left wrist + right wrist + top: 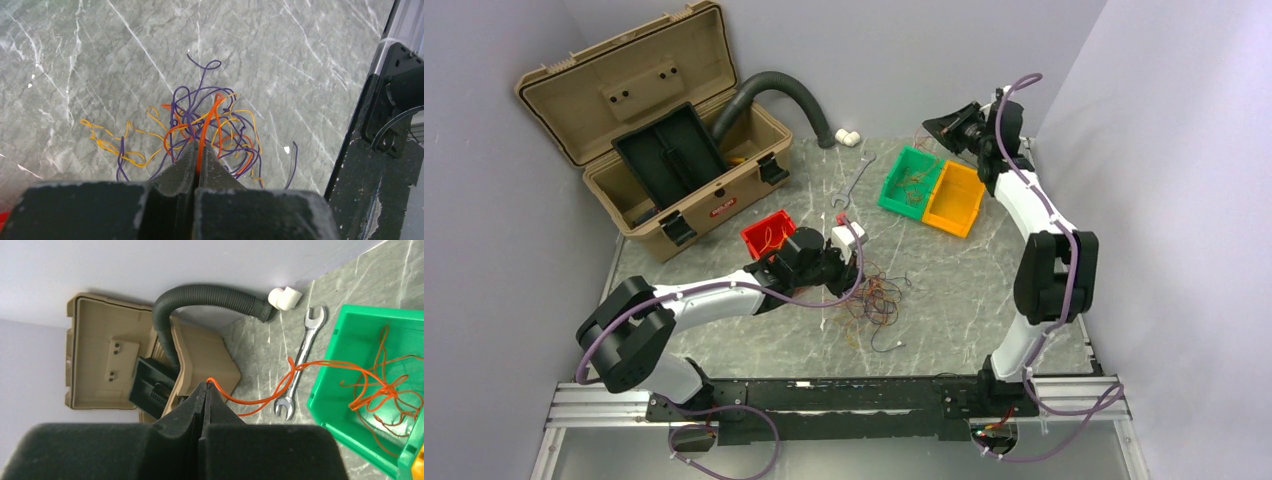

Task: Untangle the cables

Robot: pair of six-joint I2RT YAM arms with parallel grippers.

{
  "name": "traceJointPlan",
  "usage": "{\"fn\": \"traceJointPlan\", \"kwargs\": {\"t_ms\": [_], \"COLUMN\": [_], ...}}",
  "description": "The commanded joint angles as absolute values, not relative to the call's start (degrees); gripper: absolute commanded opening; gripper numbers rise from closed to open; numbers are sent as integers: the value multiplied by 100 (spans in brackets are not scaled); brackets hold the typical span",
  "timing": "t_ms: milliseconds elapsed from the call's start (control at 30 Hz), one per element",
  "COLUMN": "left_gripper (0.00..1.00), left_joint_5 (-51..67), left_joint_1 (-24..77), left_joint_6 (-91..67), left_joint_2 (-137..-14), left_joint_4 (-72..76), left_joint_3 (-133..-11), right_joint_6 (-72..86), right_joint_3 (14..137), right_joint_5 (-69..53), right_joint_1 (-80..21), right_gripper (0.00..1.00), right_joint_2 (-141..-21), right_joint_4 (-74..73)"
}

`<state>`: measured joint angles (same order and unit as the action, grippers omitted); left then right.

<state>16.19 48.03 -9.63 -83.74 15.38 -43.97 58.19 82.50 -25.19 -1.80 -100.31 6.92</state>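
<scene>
Red plastic bin [767,235] at my left holds a few fine strands, yellowish I think, though they are too thin to be sure from above. Just beside it my left gripper [196,147] is pinched tight on one orange wire [202,135] rising out of the loose tangle of cables [874,300], orange, yellow and purple, lying on the table in front of that arm. Farther right, the green plastic bin [911,180] holds a bunch of orange strands. My right gripper [206,386], raised at the back corner, is clamped on a thin orange strand [227,396] that trails into that bin. I judge the sorting well begun, with most of the tangle left.

The grey marbled tabletop [964,290] sits between pale lilac walls [1184,200]. An open tan toolbox [624,90], a dark corrugated hose [779,88] and a steel wrench [306,345] lie along the back.
</scene>
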Motion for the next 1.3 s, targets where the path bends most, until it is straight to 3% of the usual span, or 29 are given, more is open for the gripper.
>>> {"fn": "traceJointPlan", "kwargs": {"t_ms": [0,267,300,367,400,467,633,667,767,1067,1267], "left_gripper": [0,0,0,0,0,0,0,0,0,0,0], "left_joint_5": [1725,1562,1555,1532,1530,1544,1661,1669,1594,1539,1592], "left_joint_1": [4781,4779,4777,4778,4774,4785,4783,4782,4779,4788,4794], "left_joint_6": [-727,-653,-636,-631,-631,-623,-616,-621,-643,-793,-1029], "left_joint_2": [-8225,-8176,-8171,-8144,-8135,-8132,-8077,-8036,-7915,-7926,-8017], "left_joint_4": [1904,1847,1834,1836,1843,1866,1928,1906,1897,1337,2046], "left_joint_3": [-4334,-4298,-4296,-4285,-4276,-4271,-4237,-4222,-4143,-4350,-3946], "right_joint_6": [5627,4796,4700,4514,4401,4183,3592,3452,3165,2629,2774], "right_joint_3": [8814,9058,9072,9039,8963,8711,7724,7455,6427,3766,2631], "right_joint_5": [-2543,-1786,-1760,-1665,-1606,-1502,-1438,-1407,-1225,-1762,-2157], "right_joint_1": [-255,-454,-486,-569,-614,-685,-916,-966,-1061,-1101,-1161], "right_gripper": [0,0,5,47,57,65,70,74,99,97,93], "right_joint_2": [-10594,-11620,-11664,-11590,-11471,-11110,-9786,-9474,-8467,-5860,-5479], "right_joint_4": [901,183,99,-116,-142,-164,-412,-482,-634,-853,-63]}}
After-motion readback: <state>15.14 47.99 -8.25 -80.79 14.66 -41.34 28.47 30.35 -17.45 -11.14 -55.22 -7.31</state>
